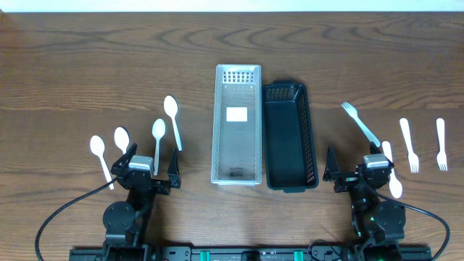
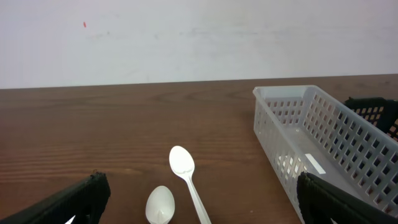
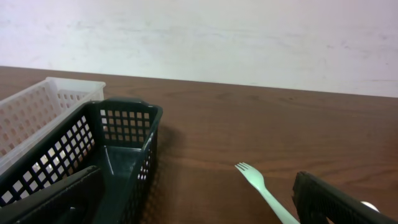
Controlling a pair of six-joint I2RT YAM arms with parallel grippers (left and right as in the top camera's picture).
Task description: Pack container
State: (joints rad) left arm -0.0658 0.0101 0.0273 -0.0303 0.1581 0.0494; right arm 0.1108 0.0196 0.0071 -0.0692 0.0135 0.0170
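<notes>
Left gripper [image 1: 150,164] is wide open and holding nothing. Right gripper [image 1: 358,171] is also spread open with nothing between its fingers. The white basket [image 1: 220,123] sits mid-table, long side running away from the arms, with a white label [image 1: 237,114] on its floor. The dark green basket [image 1: 312,145] is right beside it on the right, touching or nearly so. Both lie between the two grippers, ahead of them and out of the fingers' reach. The count is two baskets, five spoons and three forks, all the cutlery on the wooden table [image 1: 72,58] outside the baskets. Four white spoons [image 1: 158,134] fan out ahead of the left gripper. In the left wrist view two of them lie between the finger tips. The fifth spoon [image 1: 395,188] lies just beside the right gripper's outer finger. A pale fork [image 1: 360,123] lies slanted ahead of the right gripper. The other two forks [image 1: 409,148] lie further right, well apart from the baskets.
</notes>
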